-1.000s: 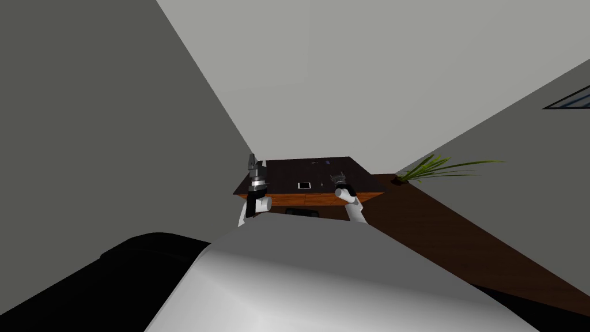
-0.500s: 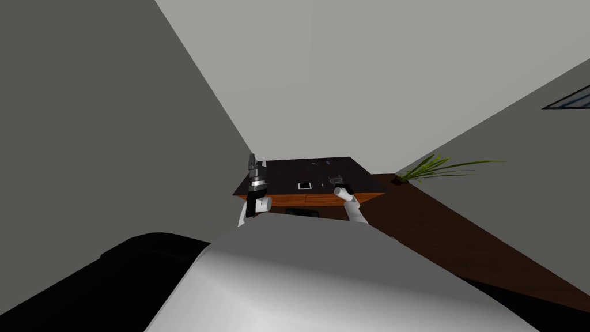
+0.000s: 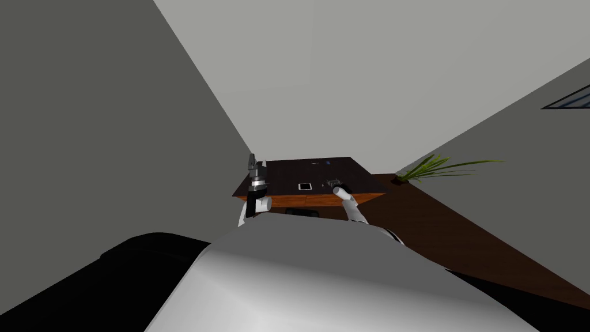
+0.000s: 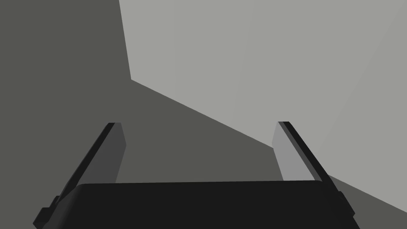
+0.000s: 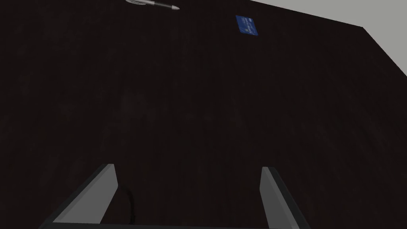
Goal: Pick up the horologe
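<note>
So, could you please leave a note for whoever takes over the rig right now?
Left gripper: open, empty, raised at the left edge of the dark table.
Right gripper: open, low over it; a thin dark curved thing lies between its fingers, maybe the horologe, too dark to tell.
Farther on lie a pen and a blue card; a white-framed thing sits left of that gripper.
Nothing gripped yet. Left: close, lift.

Looking along left gripper [image 4: 198,123], spread wide; shaded finger [image 4: 105,159] at nine o'clock of the gap, paler finger [image 4: 292,159] at three; dark gripper body [image 4: 198,204] at six.
</note>
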Tool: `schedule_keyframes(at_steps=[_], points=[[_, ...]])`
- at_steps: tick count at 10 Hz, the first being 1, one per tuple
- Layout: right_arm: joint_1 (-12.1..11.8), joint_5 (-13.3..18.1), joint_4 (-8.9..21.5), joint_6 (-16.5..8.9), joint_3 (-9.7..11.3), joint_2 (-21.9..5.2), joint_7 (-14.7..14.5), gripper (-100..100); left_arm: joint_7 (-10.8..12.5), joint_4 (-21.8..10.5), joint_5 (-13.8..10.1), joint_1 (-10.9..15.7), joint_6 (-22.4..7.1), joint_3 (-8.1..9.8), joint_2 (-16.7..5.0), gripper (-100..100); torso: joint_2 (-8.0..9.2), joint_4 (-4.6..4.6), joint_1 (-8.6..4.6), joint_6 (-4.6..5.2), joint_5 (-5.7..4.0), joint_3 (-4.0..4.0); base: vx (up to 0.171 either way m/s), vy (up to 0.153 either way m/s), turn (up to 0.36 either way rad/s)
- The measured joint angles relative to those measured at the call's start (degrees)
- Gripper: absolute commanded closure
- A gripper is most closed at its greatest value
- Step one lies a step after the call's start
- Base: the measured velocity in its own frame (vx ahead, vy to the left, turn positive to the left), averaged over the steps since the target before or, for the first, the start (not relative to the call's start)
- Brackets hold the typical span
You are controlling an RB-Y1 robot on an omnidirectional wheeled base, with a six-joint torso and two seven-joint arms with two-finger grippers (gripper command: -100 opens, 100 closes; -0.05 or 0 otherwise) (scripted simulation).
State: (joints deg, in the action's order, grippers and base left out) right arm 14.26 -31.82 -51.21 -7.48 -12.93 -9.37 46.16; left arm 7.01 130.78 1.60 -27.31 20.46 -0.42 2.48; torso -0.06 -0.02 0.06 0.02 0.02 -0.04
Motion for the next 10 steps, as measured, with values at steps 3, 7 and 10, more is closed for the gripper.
schedule_keyframes(at_steps=[3,7,10], points=[[1.9,-1.4,4.5,-2.0,-0.4,-0.4,2.1,-100,0.0,0.0,0.0,0.0,0.0,0.0,0.0,0,0.03,0.0,-0.03,0.0,-0.01,0.01,0.011,0.01,-0.007],[4.4,-3.5,10.6,-3.8,-0.7,-0.7,4.6,-100,0.0,0.0,0.0,0.0,0.0,0.0,0.0,0,0.03,0.0,-0.02,0.0,0.0,0.02,0.011,0.01,-0.006],[6.4,-4.5,14.6,-5.9,-1.3,-1.0,6.5,-100,0.0,0.0,0.0,0.0,0.0,0.0,0.0,0,0.03,0.01,-0.03,0.0,0.0,0.02,0.009,0.008,-0.004]])
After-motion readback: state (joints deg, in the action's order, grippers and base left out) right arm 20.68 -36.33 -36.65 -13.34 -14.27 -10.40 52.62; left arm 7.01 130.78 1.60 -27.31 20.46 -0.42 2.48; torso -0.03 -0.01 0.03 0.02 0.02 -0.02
